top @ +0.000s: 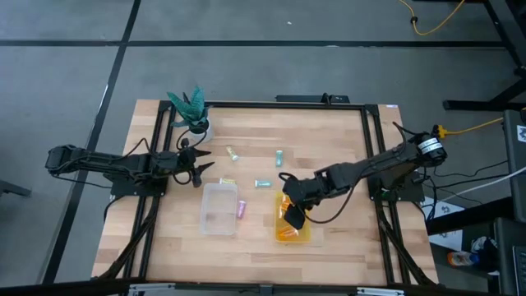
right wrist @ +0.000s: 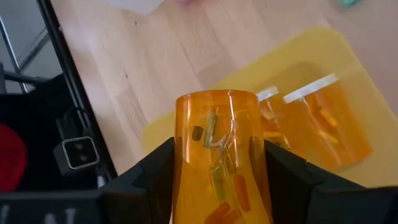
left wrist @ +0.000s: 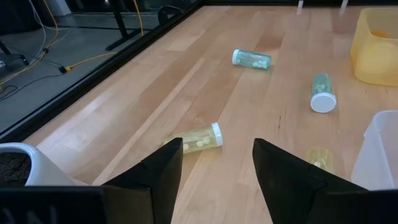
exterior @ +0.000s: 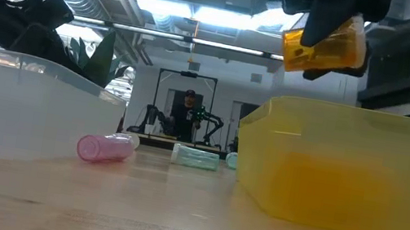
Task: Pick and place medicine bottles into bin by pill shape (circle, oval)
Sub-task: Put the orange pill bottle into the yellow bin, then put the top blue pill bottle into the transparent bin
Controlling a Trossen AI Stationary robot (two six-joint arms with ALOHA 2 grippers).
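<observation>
My right gripper (right wrist: 217,163) is shut on a translucent orange bottle (right wrist: 217,155) that has pills inside. It holds the bottle above the yellow bin (top: 301,235), as the low view (exterior: 323,47) also shows. Two more orange bottles with white caps (right wrist: 323,121) lie in that bin. My left gripper (left wrist: 217,163) is open and empty near the potted plant (top: 191,108). A pale yellow-green bottle (left wrist: 200,138) lies on its side just ahead of it. Teal bottles (left wrist: 252,59) (left wrist: 321,93), another pale one (left wrist: 320,158) and a pink one (exterior: 105,149) also lie on the table. My right gripper pinches the orange bottle's side walls (right wrist: 186,162) between its two fingers. The bottle's length runs across the fingers, its rounded end (right wrist: 216,98) pointing away from the gripper. The bottle is lifted clear above the yellow bin (exterior: 345,166), lying nearly level, slightly tilted.
A clear bin (top: 219,208) stands left of the yellow bin, with the pink bottle (top: 242,209) between them. The white pot (left wrist: 18,165) sits close beside my left gripper. A black frame rails in the table's edges (top: 366,123).
</observation>
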